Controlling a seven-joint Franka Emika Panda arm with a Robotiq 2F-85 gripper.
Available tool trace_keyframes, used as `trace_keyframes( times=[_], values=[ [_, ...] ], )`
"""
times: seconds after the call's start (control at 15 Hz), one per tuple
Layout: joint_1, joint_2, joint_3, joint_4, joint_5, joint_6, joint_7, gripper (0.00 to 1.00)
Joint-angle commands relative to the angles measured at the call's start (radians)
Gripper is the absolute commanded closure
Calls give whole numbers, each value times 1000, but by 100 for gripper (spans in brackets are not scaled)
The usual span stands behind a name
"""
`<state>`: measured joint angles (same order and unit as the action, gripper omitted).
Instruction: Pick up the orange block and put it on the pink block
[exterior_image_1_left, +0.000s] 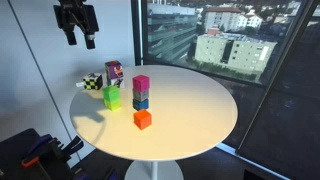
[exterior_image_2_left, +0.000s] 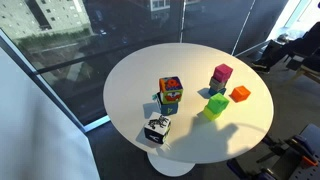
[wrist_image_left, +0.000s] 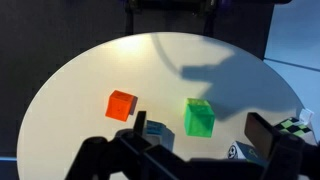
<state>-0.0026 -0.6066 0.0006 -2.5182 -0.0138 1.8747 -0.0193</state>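
The orange block (exterior_image_1_left: 143, 119) sits alone on the round white table (exterior_image_1_left: 200, 110), at its near side. It also shows in the other exterior view (exterior_image_2_left: 240, 94) and in the wrist view (wrist_image_left: 122, 105). The pink block (exterior_image_1_left: 141, 83) (exterior_image_2_left: 222, 73) rests on top of a gray cube on a blue cube (exterior_image_1_left: 141, 101), just behind the orange block. In the wrist view only the blue cube's (wrist_image_left: 155, 130) side shows behind my fingers; the pink block is hidden there. My gripper (exterior_image_1_left: 80, 40) (wrist_image_left: 198, 121) hangs high above the table's edge, open and empty.
A lime green cube (exterior_image_1_left: 112, 97) (wrist_image_left: 199, 117) lies beside the stack. Two stacked multicoloured patterned cubes (exterior_image_1_left: 114, 73) (exterior_image_2_left: 170, 94) and a black-and-white patterned cube (exterior_image_1_left: 92, 81) (exterior_image_2_left: 157, 129) stand near the table's edge. Large windows surround the table.
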Motion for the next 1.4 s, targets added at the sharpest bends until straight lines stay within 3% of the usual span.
trace_keyframes(
  times=[0.0, 1.33],
  values=[
    [2, 0, -1, 2, -1, -2, 1, 0],
    [-15, 30, -14, -5, -15, 22, -1, 0]
  ],
)
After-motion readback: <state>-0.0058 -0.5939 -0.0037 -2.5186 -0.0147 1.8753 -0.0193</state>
